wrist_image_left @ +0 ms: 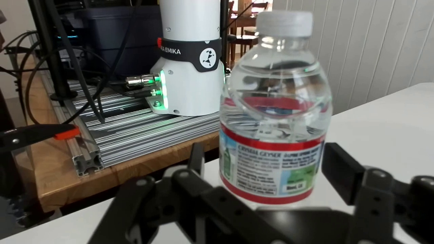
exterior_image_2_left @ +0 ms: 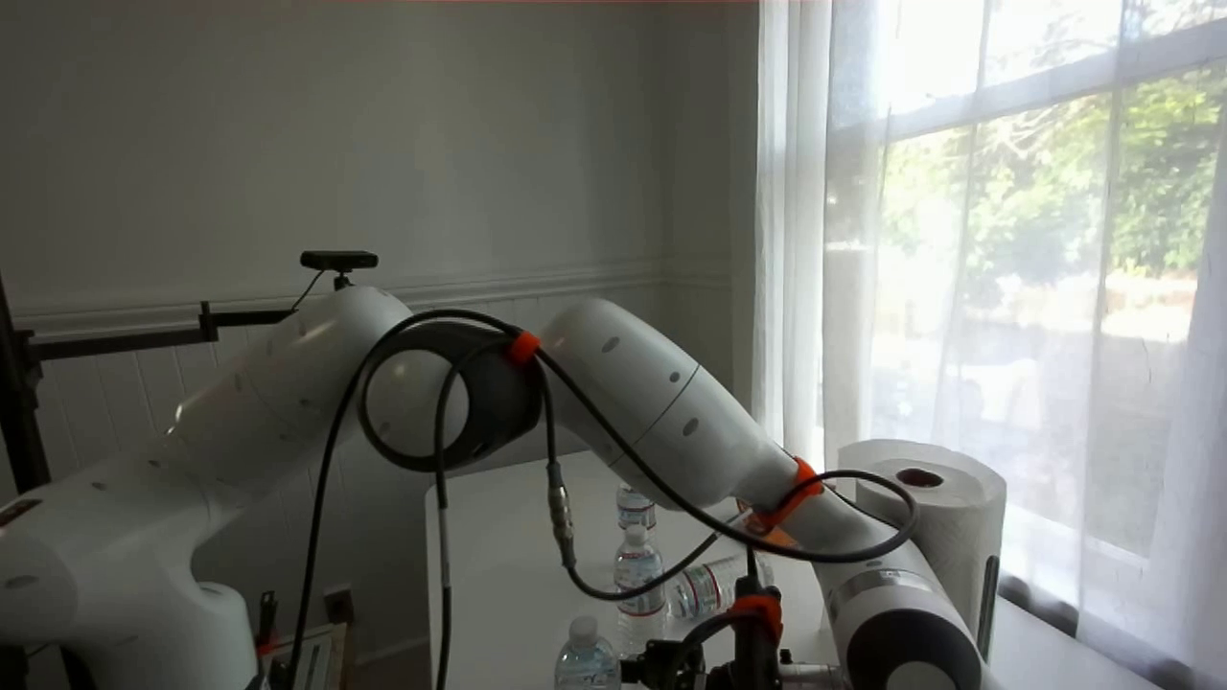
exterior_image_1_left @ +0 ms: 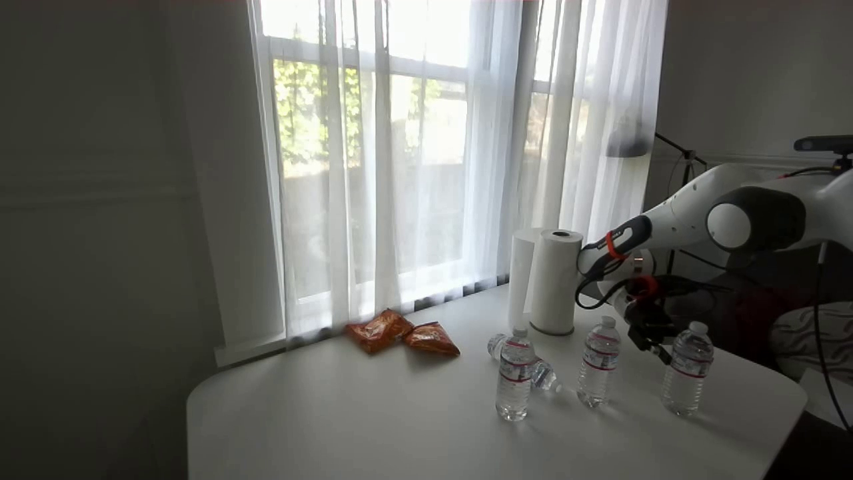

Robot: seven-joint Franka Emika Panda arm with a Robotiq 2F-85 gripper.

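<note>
Plastic bottle [wrist_image_left: 275, 112] flanked by parted black fingers [wrist_image_left: 340, 174]

The gripper [wrist_image_left: 265, 156] is unclenched, its two dark fingers spread on either side of this clear, capped, upright water bottle, whose label [wrist_image_left: 271, 169] has red borders. A gap shows between the bottle and one finger; whether the opposite finger touches it, I cannot tell. Beneath the hand lies a white table [exterior_image_1_left: 373, 413], which carries the bottle.

In the wrist view, beyond the bottle from the hand, the robot's white base [wrist_image_left: 191, 84] stands on a ribbed metal plate [wrist_image_left: 135, 132] above a wooden board [wrist_image_left: 54, 176].

In an exterior view, a second upright bottle [exterior_image_1_left: 600, 363] stands near the hand, on the side away from the first. Farther from the hand comes a third upright bottle [exterior_image_1_left: 514, 380], with a fourth bottle [exterior_image_1_left: 545, 377] lying on its side partly behind it. A paper towel roll [exterior_image_1_left: 554, 287] stands upright beside the arm [exterior_image_1_left: 686, 217]. Well apart from the hand, two orange bags [exterior_image_1_left: 381, 331] lie side by side near sheer white curtains [exterior_image_1_left: 490, 173].
</note>
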